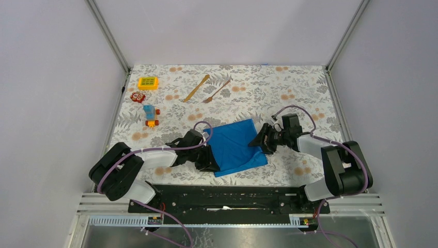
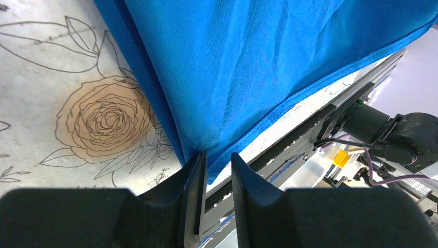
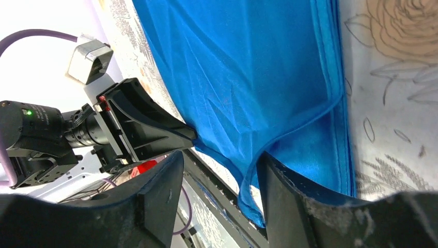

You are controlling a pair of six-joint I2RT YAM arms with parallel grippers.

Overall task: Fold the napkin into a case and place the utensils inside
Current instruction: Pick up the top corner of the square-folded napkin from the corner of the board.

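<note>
Top view first: the napkin (image 1: 235, 144) lies in the middle of the desk (image 1: 289, 93), a slanted blue patch on the flowered surface, with a tool at either side. The left tool (image 2: 217, 157) is at its near-left corner. From the left wrist, the jaws stand nearly together with only a slim gap, and the cloth's corner runs right down to their tips. Whether they truly pinch it, I cannot tell from this angle.

Over to the right now. The right tool (image 3: 221, 157) sits at the napkin's right edge, jaws wide apart and open. A loose fold of cloth hangs between them, close against one finger (image 3: 299, 196), and stacked layers show along that edge.

At the far side of the desk, the wooden fork (image 1: 217, 91) and knife (image 1: 197, 88) lie side by side, slanted, well apart from the napkin and both tools. Far left there is a yellow toy (image 1: 147, 82) with a red toy (image 1: 137, 96) just beside it. A blue-and-orange toy (image 1: 150, 114) lies a little nearer.
</note>
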